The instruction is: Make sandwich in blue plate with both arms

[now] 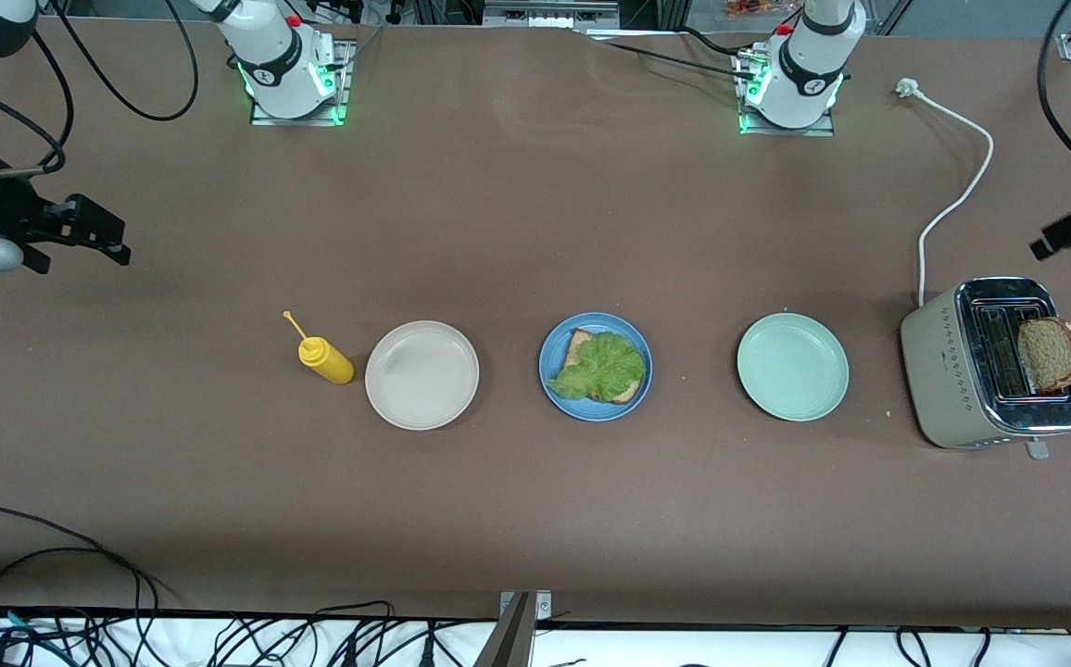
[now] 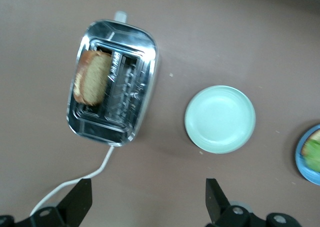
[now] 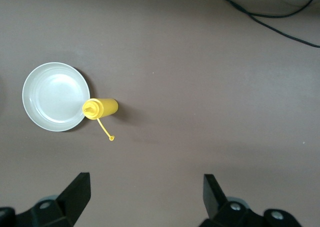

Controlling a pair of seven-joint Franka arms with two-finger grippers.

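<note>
The blue plate sits mid-table with one brown bread slice on it and a ruffled green lettuce leaf lying on that slice. A second bread slice stands in a slot of the toaster at the left arm's end; it also shows in the left wrist view. My left gripper is open and empty, up over the table beside the toaster's cord. My right gripper is open and empty, high over bare table at the right arm's end.
A cream-white plate and a yellow squeeze bottle lie toward the right arm's end. A pale mint-green plate lies between the blue plate and the toaster. The white toaster cord trails toward the left arm's base.
</note>
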